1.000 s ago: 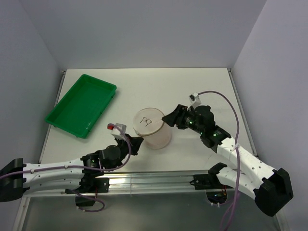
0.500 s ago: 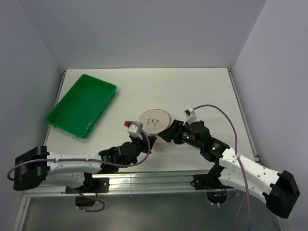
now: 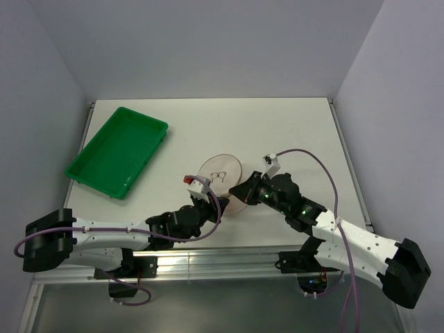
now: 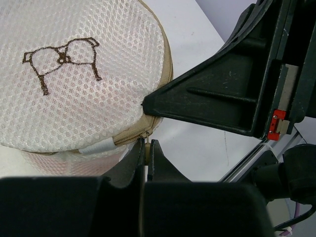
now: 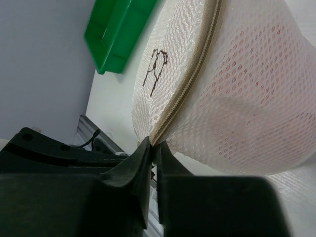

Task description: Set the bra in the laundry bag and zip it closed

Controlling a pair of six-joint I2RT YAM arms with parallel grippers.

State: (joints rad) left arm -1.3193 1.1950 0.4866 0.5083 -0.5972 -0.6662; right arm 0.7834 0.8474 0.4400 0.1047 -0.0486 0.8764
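The laundry bag stands mid-table, a round white mesh pouch with a beige zipper rim and a dark bra outline on its face. The pale pink bra shows through the mesh inside it. My left gripper is at the bag's near edge, shut on the small zipper pull. My right gripper comes in from the right and is shut on the bag's rim beside the zipper. In the left wrist view the right gripper's black finger touches the rim just above the pull.
A green tray lies at the back left, also in the right wrist view. Both arms crowd the near middle of the white table. A metal rail runs along the near edge.
The right gripper, open before, has shut on the bag's rim. Over the past second both arms moved in on the bag, and its printed face turned.
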